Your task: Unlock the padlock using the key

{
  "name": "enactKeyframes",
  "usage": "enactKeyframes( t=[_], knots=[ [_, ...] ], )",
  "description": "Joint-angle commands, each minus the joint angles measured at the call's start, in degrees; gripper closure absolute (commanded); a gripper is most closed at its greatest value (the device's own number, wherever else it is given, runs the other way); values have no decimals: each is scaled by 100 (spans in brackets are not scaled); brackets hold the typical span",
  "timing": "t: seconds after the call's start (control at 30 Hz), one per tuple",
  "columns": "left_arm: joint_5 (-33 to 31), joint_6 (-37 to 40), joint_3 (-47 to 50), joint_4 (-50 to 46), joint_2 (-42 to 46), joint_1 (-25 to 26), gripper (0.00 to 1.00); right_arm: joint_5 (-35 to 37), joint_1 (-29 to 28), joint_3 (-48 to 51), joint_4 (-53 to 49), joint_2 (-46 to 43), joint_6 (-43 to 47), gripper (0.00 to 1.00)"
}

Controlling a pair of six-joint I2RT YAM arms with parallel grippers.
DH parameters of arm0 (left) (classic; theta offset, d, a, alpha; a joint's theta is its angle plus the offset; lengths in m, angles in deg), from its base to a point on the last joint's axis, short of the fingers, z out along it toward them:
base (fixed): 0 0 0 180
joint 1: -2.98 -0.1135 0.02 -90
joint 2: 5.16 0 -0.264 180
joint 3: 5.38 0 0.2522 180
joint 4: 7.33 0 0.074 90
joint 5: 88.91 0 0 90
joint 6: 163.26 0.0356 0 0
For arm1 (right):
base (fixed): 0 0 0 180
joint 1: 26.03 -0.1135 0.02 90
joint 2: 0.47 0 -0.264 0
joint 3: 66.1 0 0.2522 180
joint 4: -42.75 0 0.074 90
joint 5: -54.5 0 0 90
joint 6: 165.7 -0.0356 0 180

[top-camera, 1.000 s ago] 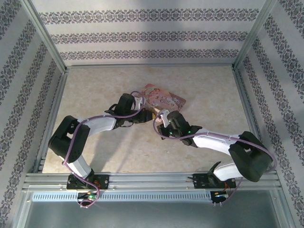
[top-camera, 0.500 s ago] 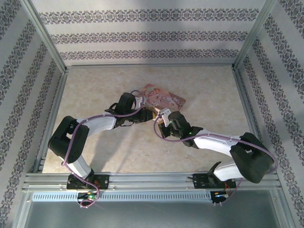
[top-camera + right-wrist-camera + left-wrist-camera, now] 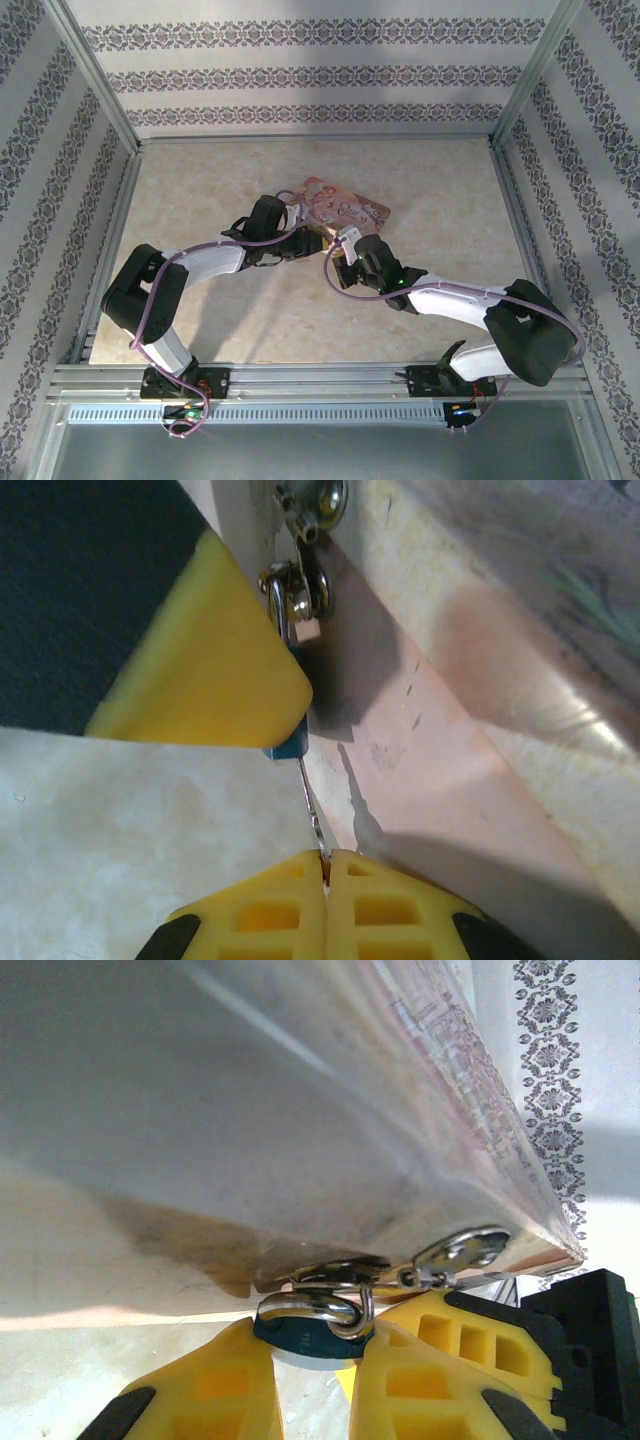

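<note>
The padlock is a small blue-teal body with a silvery shackle. It hangs from the metal clasp of the pink box. My left gripper is shut on the padlock's body, one yellow finger on each side. In the right wrist view, a left finger covers most of the padlock. My right gripper is shut on the key. The key's thin blade runs up to the underside of the blue body. Both grippers meet at the box's near edge.
The flat pink illustrated box lies at the middle of the beige tabletop. Patterned walls and metal posts close in the left, right and back. A metal rail carries both arm bases at the near edge.
The right forearm and its cable loop have shifted slightly away from the padlock. The left arm has stayed put, and both grips are unchanged.
</note>
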Motion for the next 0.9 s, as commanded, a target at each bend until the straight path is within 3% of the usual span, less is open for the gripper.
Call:
enactKeyframes(
  t=[0.0, 0.87],
  knots=[
    [115, -52, -204, 377, 82, 114, 86, 119, -94, 65, 239, -68, -63, 100],
    [70, -215, -208, 470, 73, 167, 86, 419, -172, 134, 846, 119, -258, 100]
  ],
)
